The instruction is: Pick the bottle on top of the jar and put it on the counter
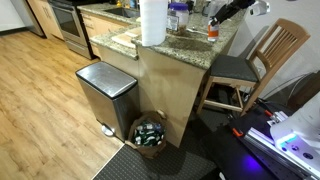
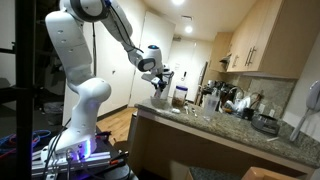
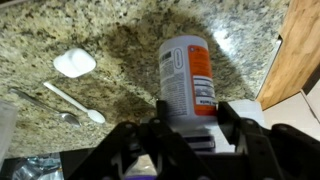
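The bottle (image 3: pixel 188 70) is small and white with an orange label. In the wrist view it sits between my gripper (image 3: pixel 190 112) fingers, which press its sides, over the speckled granite counter (image 3: pixel 120 40). In an exterior view the gripper (image 1: pixel 216 20) holds the bottle (image 1: pixel 212 31) at the counter (image 1: pixel 190 45) near its end, to the right of the clear jar with a bluish lid (image 1: pixel 178 15). Whether the bottle's base touches the counter I cannot tell. The arm also shows reaching over the counter in an exterior view (image 2: pixel 158 78).
A tall white paper-towel roll (image 1: pixel 152 22) stands left of the jar. A white cap-like piece (image 3: pixel 75 63), a white spoon (image 3: pixel 75 103) and a metal utensil (image 3: pixel 40 103) lie on the granite. A steel pedal bin (image 1: pixel 105 95), a paper bag (image 1: pixel 150 133) and a wooden chair (image 1: pixel 255 60) stand by the counter base.
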